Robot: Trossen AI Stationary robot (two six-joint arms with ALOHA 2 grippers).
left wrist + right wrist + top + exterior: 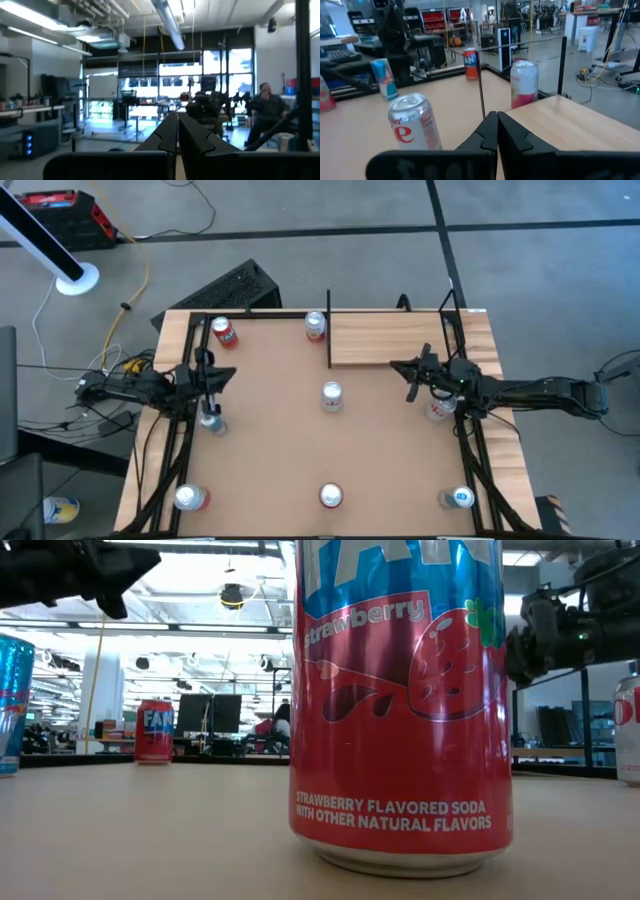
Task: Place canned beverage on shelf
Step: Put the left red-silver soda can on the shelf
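Left gripper [213, 377], clenched and empty, waits at the table's left edge. Centre: a silver can [331, 396], unshelved. Right gripper [412, 380], clenched, empty, hovers just before the shelf [395, 338], seemingly poised to begin.

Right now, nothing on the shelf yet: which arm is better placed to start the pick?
Probably the right. The right gripper, shut and empty, sits beside the shelf, with the centre can just ahead. The left gripper waits across the table.
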